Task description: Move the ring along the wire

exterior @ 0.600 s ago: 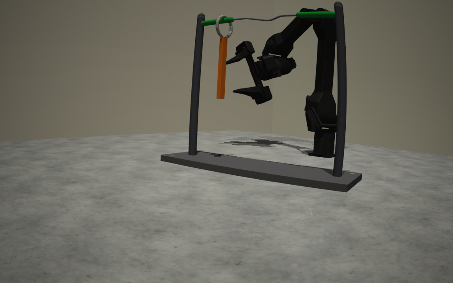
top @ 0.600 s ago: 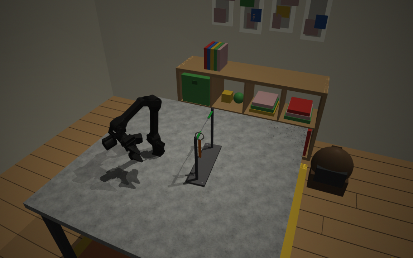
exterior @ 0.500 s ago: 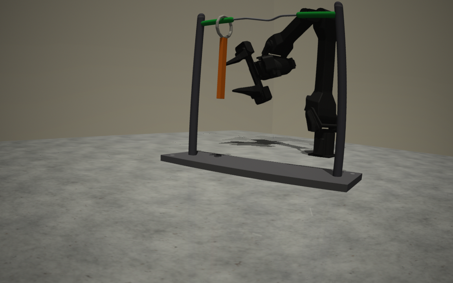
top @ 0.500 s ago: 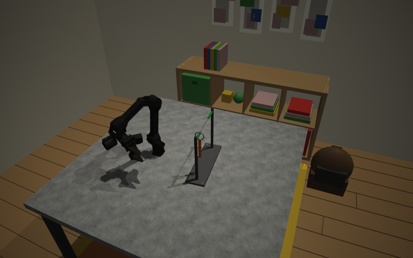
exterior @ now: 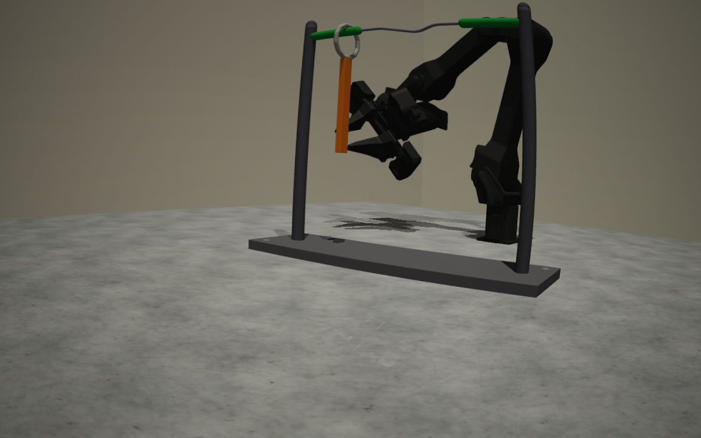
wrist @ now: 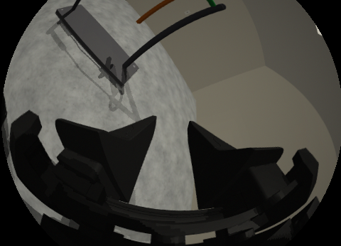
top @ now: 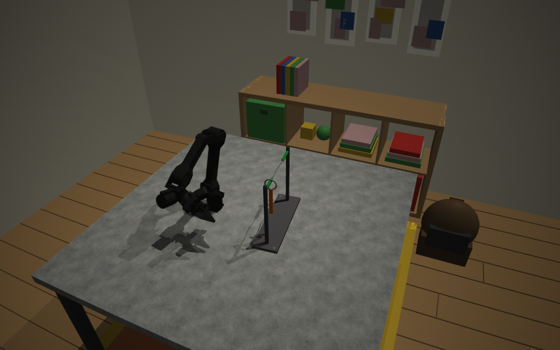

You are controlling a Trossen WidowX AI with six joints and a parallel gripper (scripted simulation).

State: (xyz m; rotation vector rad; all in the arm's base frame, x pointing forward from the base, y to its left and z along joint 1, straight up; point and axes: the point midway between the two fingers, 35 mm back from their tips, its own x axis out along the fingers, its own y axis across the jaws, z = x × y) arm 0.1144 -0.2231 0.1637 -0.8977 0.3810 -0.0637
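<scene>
1. Wrist view: end effector [wrist: 172, 129] partly closed, a narrow gap between the fingers, nothing gripped.
2. Ring [exterior: 346, 41] hung on the green part [exterior: 335, 33] beside one post [exterior: 303, 130], so handle [exterior: 343, 104] dangles straight down, free to grasp.
3. Handle well apart from the end effector, ahead across the desk [top: 212, 270]; overlap in exterior view probably only line of sight.

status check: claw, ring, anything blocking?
Claw part-open, empty, short of the frame. Ring on green sleeve by near post, orange handle hanging free. Path to handle looks open.
</scene>
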